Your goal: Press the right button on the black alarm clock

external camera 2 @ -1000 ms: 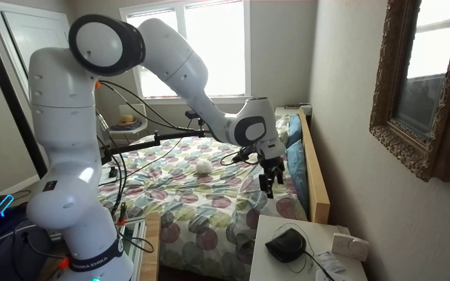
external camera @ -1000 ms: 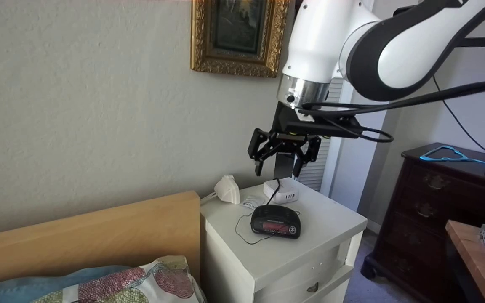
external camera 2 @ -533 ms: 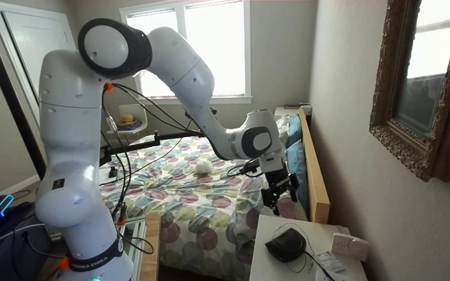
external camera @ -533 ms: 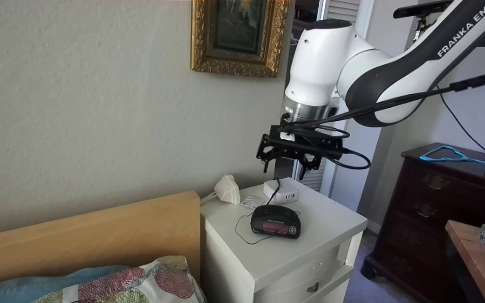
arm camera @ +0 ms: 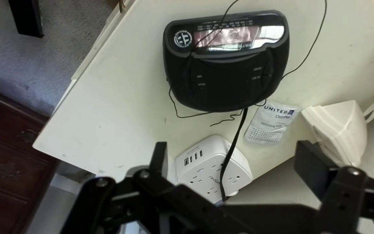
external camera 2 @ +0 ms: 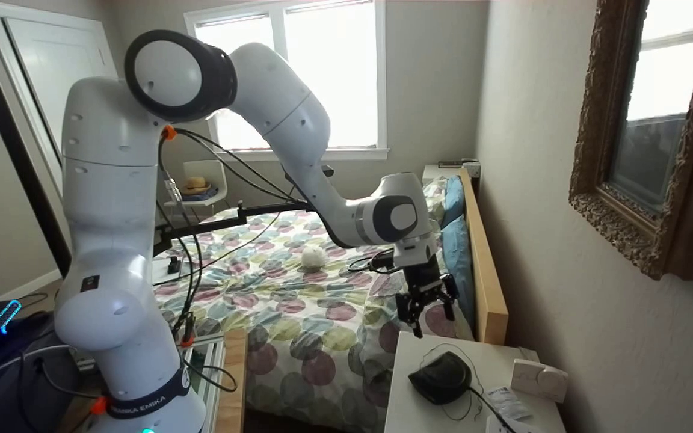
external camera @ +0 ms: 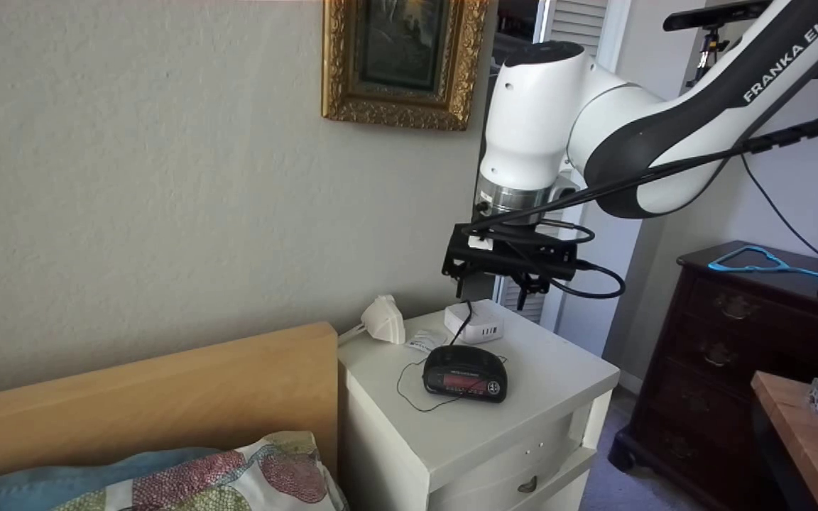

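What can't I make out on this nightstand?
Button edges on the black alarm clock, wrist view: dark against dark.
Display, wrist view: any digits lost in reflections.
USB power strip, in an exterior view: cut off by the bottom edge; wrist view: partly hidden by the hand.

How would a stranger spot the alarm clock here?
From the wooden headboard, go to the white nightstand nearest the robot arm. On top sits the alarm clock, rounded, with a reddish display. Being black sets it apart from the white power strip behind.
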`<state>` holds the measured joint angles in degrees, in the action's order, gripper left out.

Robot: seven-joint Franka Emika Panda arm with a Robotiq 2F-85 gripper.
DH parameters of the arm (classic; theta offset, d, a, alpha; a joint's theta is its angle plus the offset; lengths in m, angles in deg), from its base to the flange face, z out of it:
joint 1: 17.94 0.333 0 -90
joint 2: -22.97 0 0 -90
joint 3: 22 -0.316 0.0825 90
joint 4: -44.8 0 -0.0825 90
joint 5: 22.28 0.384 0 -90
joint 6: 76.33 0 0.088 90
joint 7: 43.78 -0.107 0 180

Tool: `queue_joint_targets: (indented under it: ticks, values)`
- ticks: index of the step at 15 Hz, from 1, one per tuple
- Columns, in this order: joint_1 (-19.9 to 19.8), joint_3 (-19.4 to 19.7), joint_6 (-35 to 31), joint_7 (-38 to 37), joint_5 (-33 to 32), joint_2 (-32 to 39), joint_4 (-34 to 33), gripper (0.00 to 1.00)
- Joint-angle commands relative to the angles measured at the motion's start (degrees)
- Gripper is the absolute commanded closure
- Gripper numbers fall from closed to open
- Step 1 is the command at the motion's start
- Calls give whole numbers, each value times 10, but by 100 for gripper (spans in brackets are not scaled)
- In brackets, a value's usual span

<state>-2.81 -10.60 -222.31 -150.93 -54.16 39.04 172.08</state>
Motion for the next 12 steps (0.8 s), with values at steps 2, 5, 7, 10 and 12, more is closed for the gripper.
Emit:
queue_joint_targets:
  ticks: [2,5,7,10,12]
  values:
    - [-48,-39,-17,52,36,4,0,25]
    - [-69,-57,-19,99,81,8,-1,39]
    - [-81,-67,-15,133,123,12,-3,52]
    - [-91,-74,-13,169,179,22,-7,74]
    - [-93,-74,-10,184,202,28,-9,87]
